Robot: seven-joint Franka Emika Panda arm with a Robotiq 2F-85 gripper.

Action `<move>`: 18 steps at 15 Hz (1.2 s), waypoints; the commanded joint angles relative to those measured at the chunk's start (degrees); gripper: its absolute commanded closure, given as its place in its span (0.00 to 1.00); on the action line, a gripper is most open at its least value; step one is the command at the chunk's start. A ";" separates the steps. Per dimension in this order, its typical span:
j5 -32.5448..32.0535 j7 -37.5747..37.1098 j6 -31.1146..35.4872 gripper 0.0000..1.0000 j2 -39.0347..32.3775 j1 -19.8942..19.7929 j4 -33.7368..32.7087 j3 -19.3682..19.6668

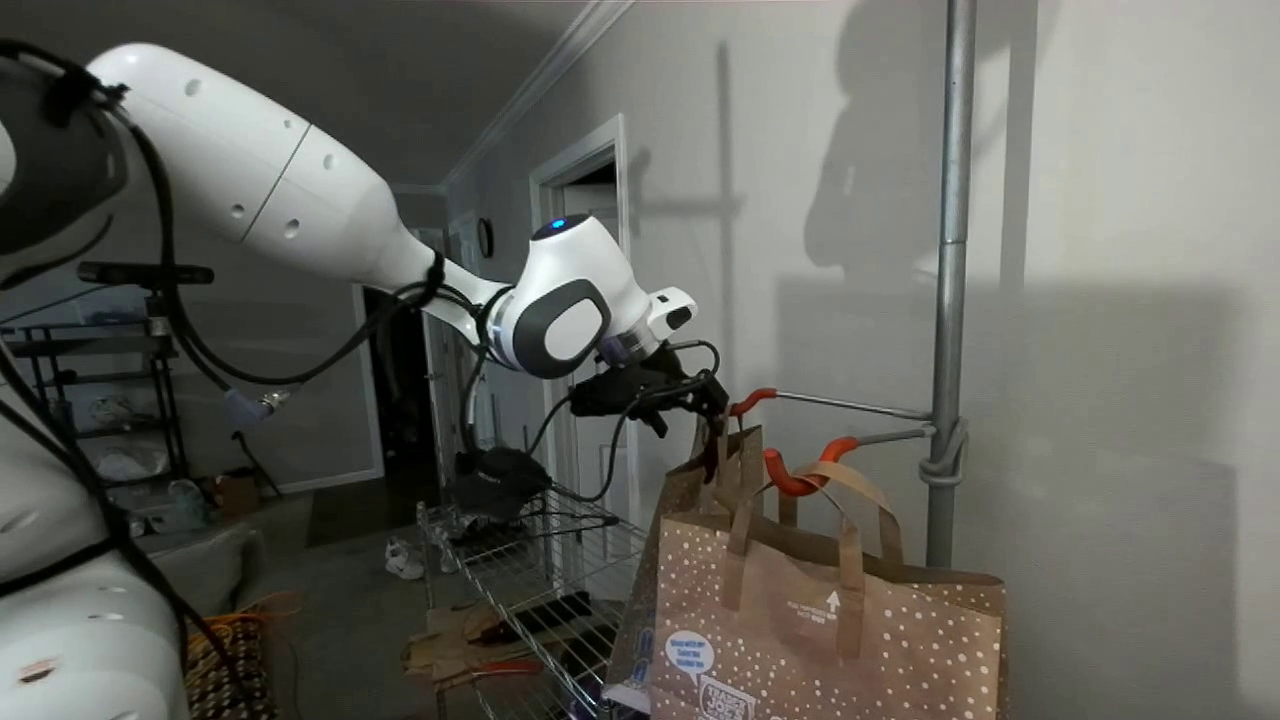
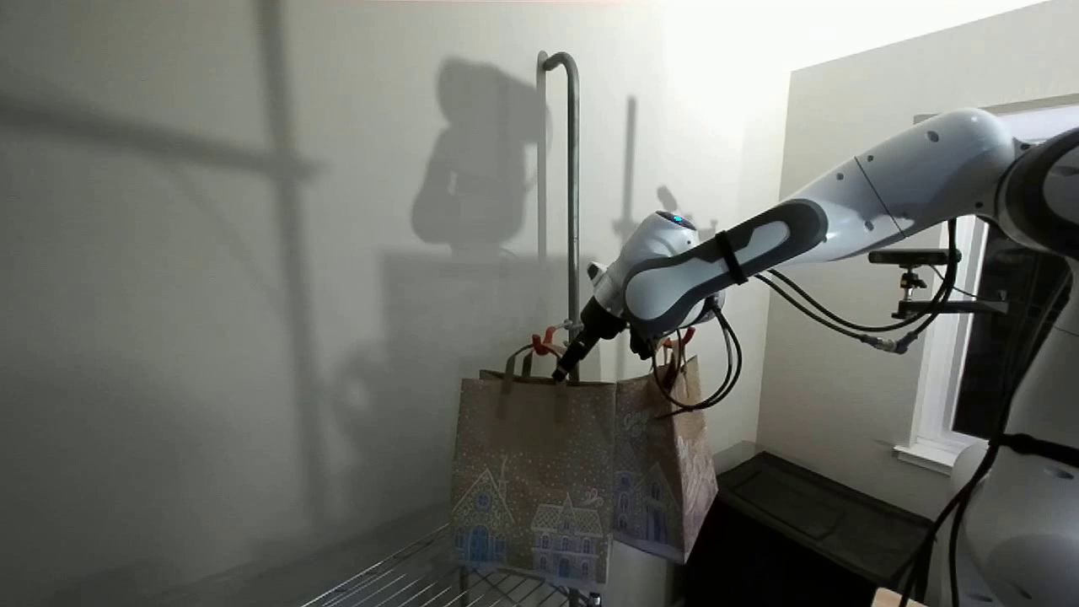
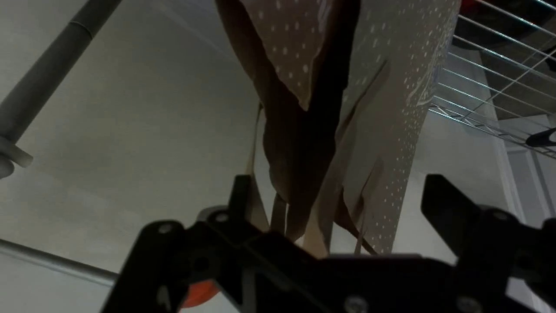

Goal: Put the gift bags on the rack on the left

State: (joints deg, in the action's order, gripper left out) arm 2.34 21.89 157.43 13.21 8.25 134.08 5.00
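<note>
Two brown paper gift bags with white dots hang by their handles near red-tipped hooks on a grey pole. The nearer bag (image 1: pixel 830 620) is on the front hook (image 1: pixel 800 478) in an exterior view; it also shows at the right (image 2: pixel 670 472). The second bag (image 1: pixel 675 510) is partly hidden behind it, and shows with printed houses in an exterior view (image 2: pixel 531 472). My gripper (image 1: pixel 692 418) is at that second bag's top, also seen in an exterior view (image 2: pixel 560 375). In the wrist view the gripper (image 3: pixel 336 191) is wide open, with handle straps (image 3: pixel 319 230) between its fingers.
The pole (image 1: pixel 950 300) stands close to the wall. A wire shelf (image 1: pixel 560 570) with items lies below and beside the bags; it also shows in the wrist view (image 3: pixel 491 74). The second hook (image 1: pixel 755 400) is close to the gripper. A black bin (image 2: pixel 826 506) stands beside the bags.
</note>
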 commanded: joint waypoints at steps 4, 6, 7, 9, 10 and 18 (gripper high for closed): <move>-6.08 -1.75 -0.86 0.00 2.19 -3.51 1.06 -2.38; -6.74 -1.00 -1.12 0.00 2.19 -3.60 0.65 -2.29; -6.65 -0.70 -1.09 0.00 2.03 -3.52 0.50 -2.09; -4.28 1.57 -0.63 0.00 0.34 -2.47 -0.40 -0.82; -2.23 3.61 -0.60 0.00 -0.45 -1.57 -0.97 0.22; 7.11 12.94 0.00 0.61 -1.93 2.37 -1.54 3.87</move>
State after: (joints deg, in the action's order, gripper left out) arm 6.53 30.91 157.30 11.80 9.30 133.36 7.51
